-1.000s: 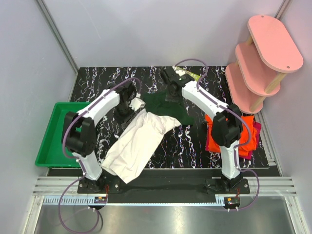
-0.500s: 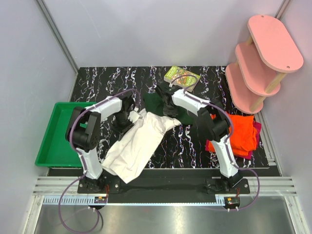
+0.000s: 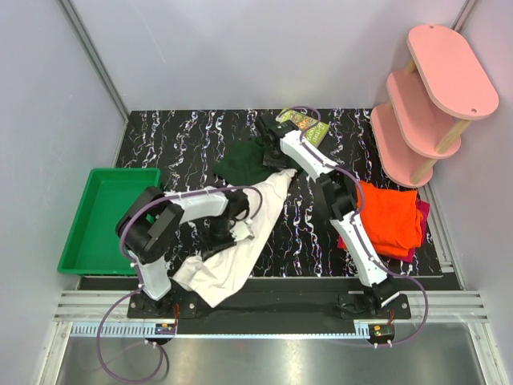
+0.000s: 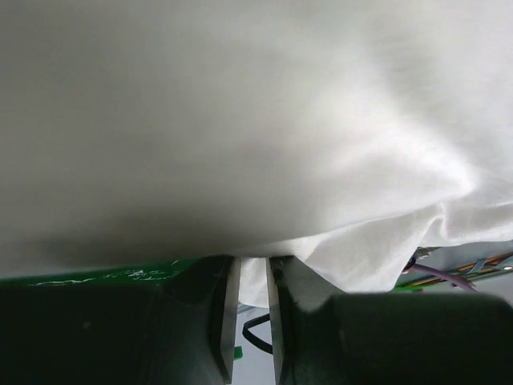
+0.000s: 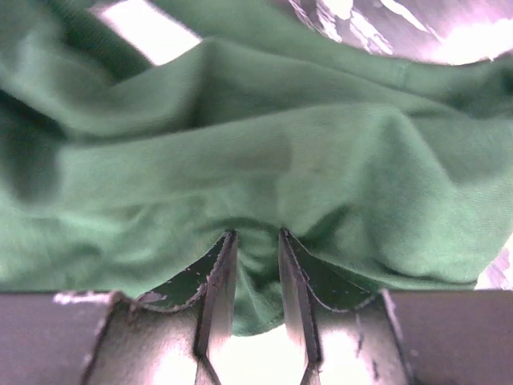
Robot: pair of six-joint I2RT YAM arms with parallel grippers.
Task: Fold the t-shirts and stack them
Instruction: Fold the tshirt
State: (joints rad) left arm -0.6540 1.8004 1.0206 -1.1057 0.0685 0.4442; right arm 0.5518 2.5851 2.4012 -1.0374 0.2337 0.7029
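Cream-white t-shirt (image 3: pixel 240 241) with dark green sleeve (image 3: pixel 240 163); orange shirt (image 3: pixel 390 216); magenta-red shirt (image 3: pixel 422 210); black table (image 3: pixel 184 132) veined white; green tray (image 3: pixel 104 208); pink shelf (image 3: pixel 441 64).

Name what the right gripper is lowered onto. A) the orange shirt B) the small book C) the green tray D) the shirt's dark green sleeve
D: the right wrist view shows the dark green sleeve bunched under the narrowly spaced fingers of the right gripper.
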